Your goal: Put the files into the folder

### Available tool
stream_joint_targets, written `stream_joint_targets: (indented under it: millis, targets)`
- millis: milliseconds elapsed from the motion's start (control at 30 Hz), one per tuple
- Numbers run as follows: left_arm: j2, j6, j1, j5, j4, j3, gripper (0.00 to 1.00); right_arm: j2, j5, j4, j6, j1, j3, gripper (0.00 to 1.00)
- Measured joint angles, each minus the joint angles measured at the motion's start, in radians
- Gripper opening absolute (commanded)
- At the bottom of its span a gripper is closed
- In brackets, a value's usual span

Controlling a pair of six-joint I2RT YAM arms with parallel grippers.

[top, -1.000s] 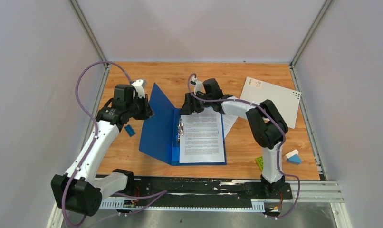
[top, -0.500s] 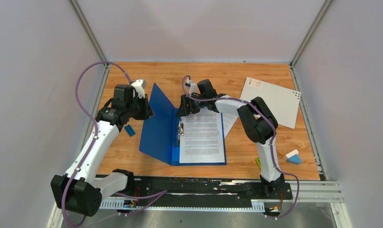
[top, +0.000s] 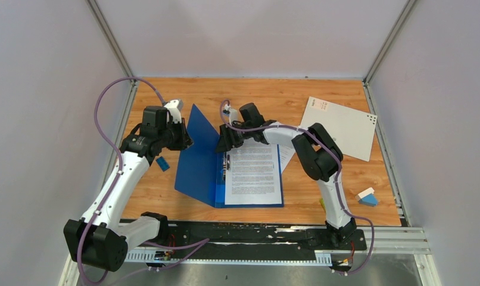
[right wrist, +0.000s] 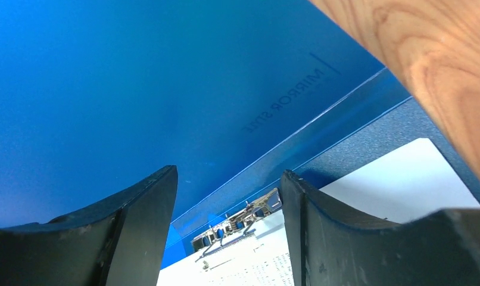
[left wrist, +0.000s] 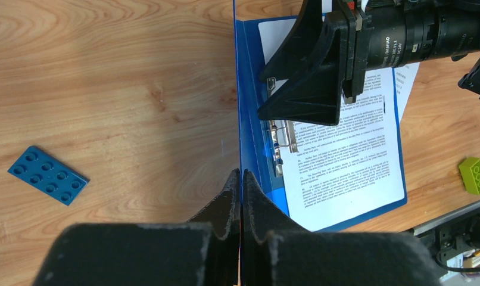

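The blue folder [top: 196,162] lies open, its left cover raised. My left gripper [top: 186,136] is shut on that cover's edge; in the left wrist view [left wrist: 242,174] the cover [left wrist: 237,89] shows edge-on between the fingers. One printed sheet [top: 253,174] lies on the folder's right half under the metal clip [right wrist: 237,229]. A second sheet [top: 289,153] pokes out beneath it at the right. My right gripper [top: 221,142] is open and empty above the clip's far end, close to the raised cover [right wrist: 136,89].
A stiff pale grey cover [top: 342,126] lies at the back right. A blue flat brick [top: 162,164] lies left of the folder, a green brick [top: 324,204] near the right arm's base, and a blue-and-white block [top: 366,197] at the right.
My right gripper has moved left along the folder's top edge, from over the sheet to over the clip beside the raised cover. The left arm has not moved.
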Motion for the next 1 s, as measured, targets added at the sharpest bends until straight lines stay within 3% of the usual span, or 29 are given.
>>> stream_joint_targets:
  millis: [200,500,600,1000]
  targets:
    - [0.000,0.000,0.000,-0.001,0.000,0.000,0.00,-0.022,-0.047,0.008,0.001,0.000,-0.022,0.60]
    - [0.000,0.000,0.000,-0.003,0.000,0.000,0.00,-0.218,-0.107,0.000,-0.017,0.015,-0.162,0.55]
    - [0.000,0.000,0.000,-0.003,0.000,0.000,0.00,-0.277,-0.063,-0.019,0.007,0.020,-0.190,0.48]
    - [0.000,0.000,0.000,0.000,0.001,0.000,0.00,-0.281,0.200,-0.189,0.172,0.095,-0.175,0.42]
